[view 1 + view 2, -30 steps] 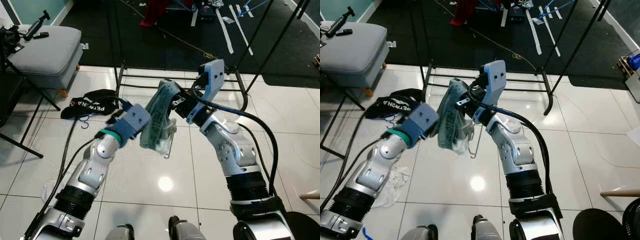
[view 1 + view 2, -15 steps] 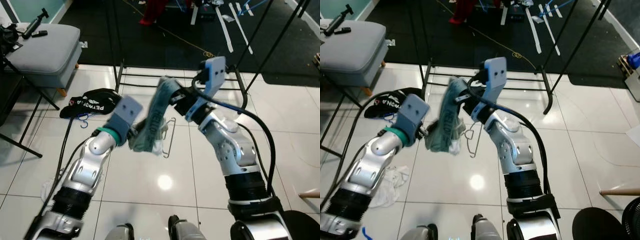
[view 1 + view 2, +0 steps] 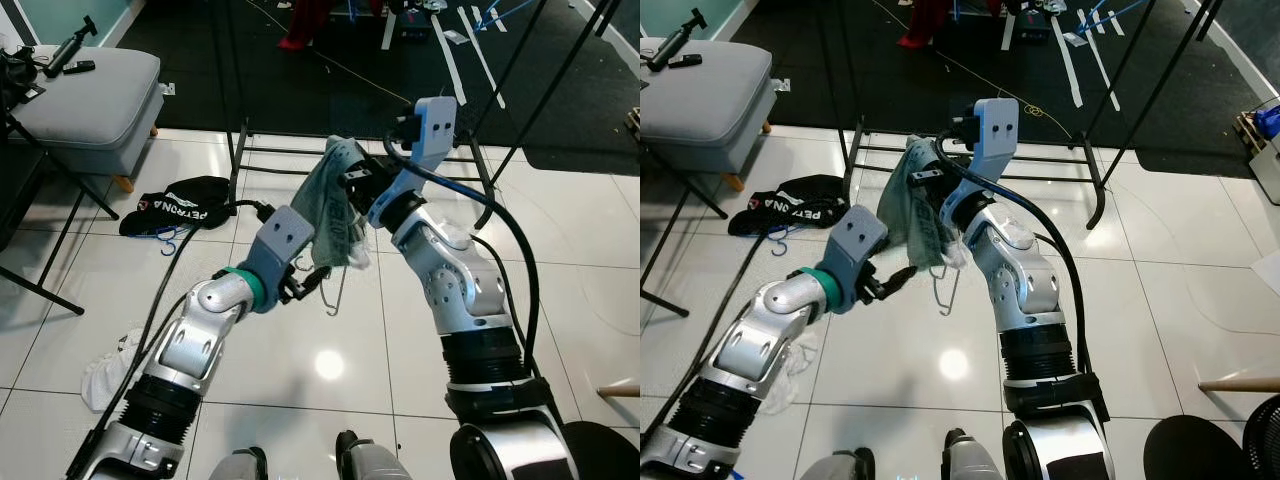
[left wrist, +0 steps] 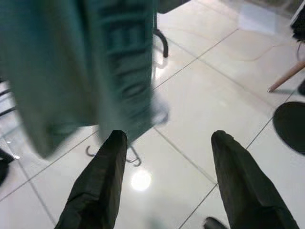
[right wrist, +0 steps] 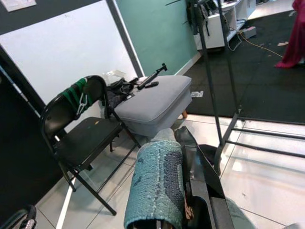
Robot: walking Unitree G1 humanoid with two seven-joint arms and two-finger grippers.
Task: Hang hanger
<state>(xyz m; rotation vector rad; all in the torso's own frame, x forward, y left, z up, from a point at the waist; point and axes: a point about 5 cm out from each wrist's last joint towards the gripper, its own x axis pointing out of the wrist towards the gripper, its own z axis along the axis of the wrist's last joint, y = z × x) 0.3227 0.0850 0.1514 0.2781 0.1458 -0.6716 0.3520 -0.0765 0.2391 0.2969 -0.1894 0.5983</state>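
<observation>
A teal garment [image 3: 335,205] on a thin wire hanger [image 3: 338,288] hangs from my right gripper [image 3: 357,186], which is shut on its top, in front of the black clothes rack [image 3: 240,150]. In the right wrist view the garment [image 5: 156,183] drapes over the black fingers [image 5: 202,188]. My left gripper [image 3: 308,284] is open just below the garment's lower edge, near the hanger wire. In the left wrist view its two fingers [image 4: 97,191] stand apart, with the garment [image 4: 95,62] hanging above them and nothing between them.
A grey padded stool [image 3: 90,100] stands at the left, with a folding chair [image 5: 81,138] beside it. A black garment [image 3: 180,205] and a white cloth [image 3: 100,365] lie on the tiled floor. Beyond the rack's base bars [image 3: 300,155] lies a dark mat with cables.
My left gripper has come off the garment and is open. My right gripper has lifted the garment a little, and it now hangs free.
</observation>
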